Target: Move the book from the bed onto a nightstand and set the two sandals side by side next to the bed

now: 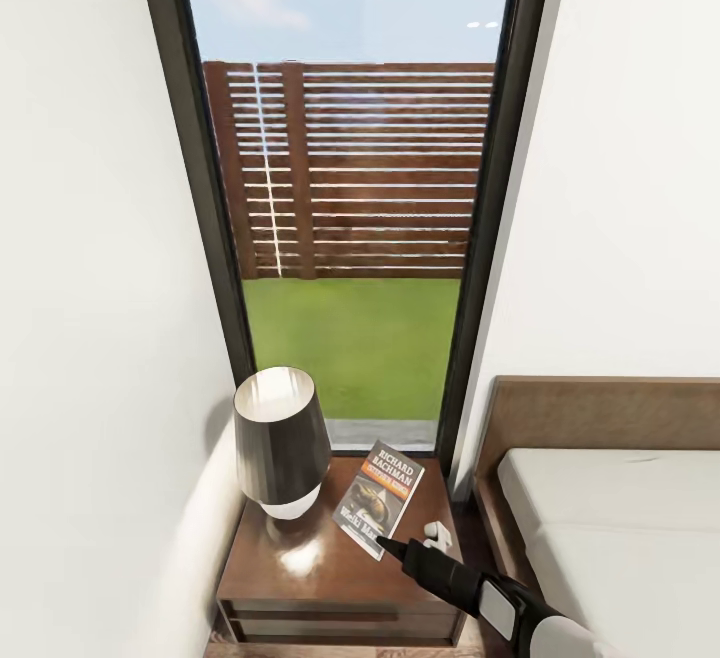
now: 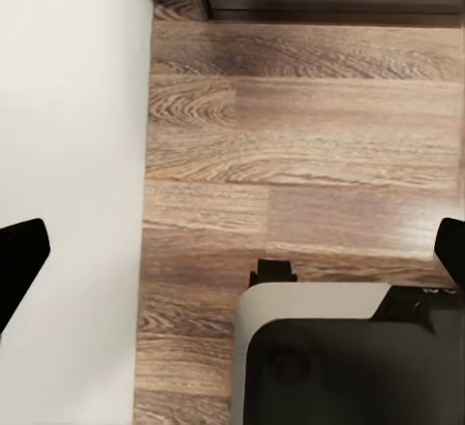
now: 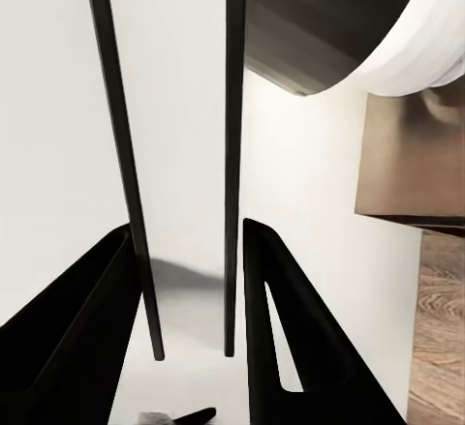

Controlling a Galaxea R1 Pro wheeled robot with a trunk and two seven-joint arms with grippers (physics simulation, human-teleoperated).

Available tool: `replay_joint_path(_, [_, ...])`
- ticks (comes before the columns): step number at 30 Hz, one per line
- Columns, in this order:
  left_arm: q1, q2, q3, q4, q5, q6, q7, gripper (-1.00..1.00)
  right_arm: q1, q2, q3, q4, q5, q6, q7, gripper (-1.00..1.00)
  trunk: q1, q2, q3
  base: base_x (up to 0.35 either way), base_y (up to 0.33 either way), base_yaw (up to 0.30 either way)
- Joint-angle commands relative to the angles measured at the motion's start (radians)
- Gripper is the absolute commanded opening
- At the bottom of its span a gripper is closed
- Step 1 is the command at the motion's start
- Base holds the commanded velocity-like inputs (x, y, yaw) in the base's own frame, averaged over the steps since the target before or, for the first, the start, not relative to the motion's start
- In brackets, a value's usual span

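The book [image 1: 379,498] is held up over the nightstand [image 1: 300,568], lamp [image 1: 281,443] at its nine o'clock, right tool [image 1: 392,544] closed on its six o'clock edge, left tool [image 2: 232,251] spread wide.

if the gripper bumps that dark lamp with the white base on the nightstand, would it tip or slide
The dark lamp looks top-heavy: its shade widens above a narrower white base, so a high bump would probably tip it. A low push might slide it, since the glossy dark-brown nightstand looks slick.
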Motion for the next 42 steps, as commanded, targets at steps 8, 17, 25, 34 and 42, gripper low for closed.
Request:
replay_joint_path(8, [-0.015, 0.000, -0.009, -0.013, 0.007, 0.024, -0.001, 1.00, 0.000, 0.001, -0.003, -0.001, -0.003, 0.010, 0.002, -1.00, 0.001, -0.002, -0.002, 0.000, 0.000, 0.000])
replay_joint_path(17, [-0.017, 0.001, -0.010, -0.074, 0.007, 0.103, -0.005, 1.00, 0.000, 0.000, -0.003, -0.001, -0.003, 0.010, 0.002, -1.00, 0.001, -0.002, -0.002, 0.000, 0.000, 0.000])
replay_joint_path(25, [-0.018, 0.002, -0.011, -0.102, 0.007, 0.132, -0.006, 1.00, -0.001, 0.000, -0.003, -0.001, -0.003, 0.010, 0.002, -1.00, 0.001, -0.002, -0.002, 0.000, 0.000, 0.000])
replay_joint_path(34, [-0.018, 0.001, -0.011, -0.106, 0.007, 0.137, -0.007, 1.00, 0.000, 0.001, -0.003, -0.001, -0.004, 0.012, -0.013, -1.00, 0.001, -0.002, -0.002, 0.000, 0.000, 0.000])
replay_joint_path(42, [-0.019, 0.000, -0.012, -0.108, 0.007, 0.138, -0.007, 1.00, -0.002, 0.003, -0.001, -0.002, -0.004, 0.015, -0.063, -1.00, 0.012, -0.023, -0.012, 0.000, 0.000, 0.000])
